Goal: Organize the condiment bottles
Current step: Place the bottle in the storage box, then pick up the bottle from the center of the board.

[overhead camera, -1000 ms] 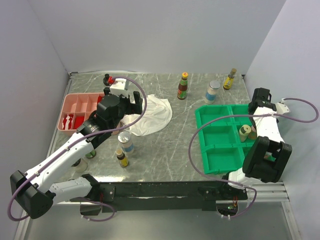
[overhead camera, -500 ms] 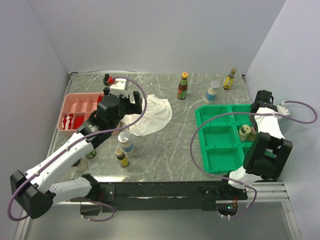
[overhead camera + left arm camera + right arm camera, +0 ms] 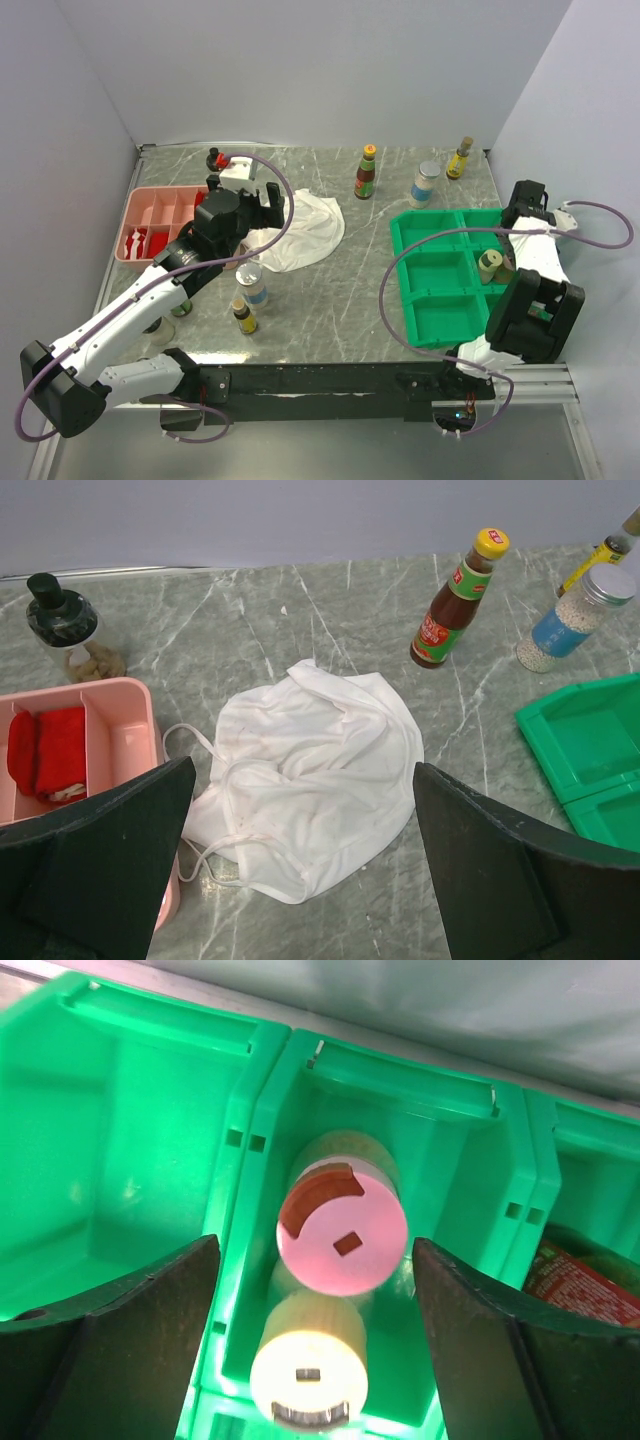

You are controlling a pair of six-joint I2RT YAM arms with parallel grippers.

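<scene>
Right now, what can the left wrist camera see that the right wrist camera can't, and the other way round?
Only the left wrist view shows the white cloth, the pink tray, a yellow-capped red-labelled sauce bottle, a silver-capped blue-labelled jar and a black-capped bottle. Only the right wrist view shows a pink-capped jar and a pale yellow-capped jar together in one compartment. Both show the green tray.

Worktop (image 3: 340, 300): grey-green marble with white veins. Cloth (image 3: 310, 770): white. Left tray (image 3: 165, 210): pink. Right tray (image 3: 440, 310): bright green. Sauce bottle (image 3: 455, 605): dark brown, yellow cap, red-and-green label. Far jar (image 3: 565, 620): clear, blue label, silver cap. Pink-lidded jar (image 3: 342, 1225) and yellow-lidded jar (image 3: 308, 1370): shown against the green.
</scene>
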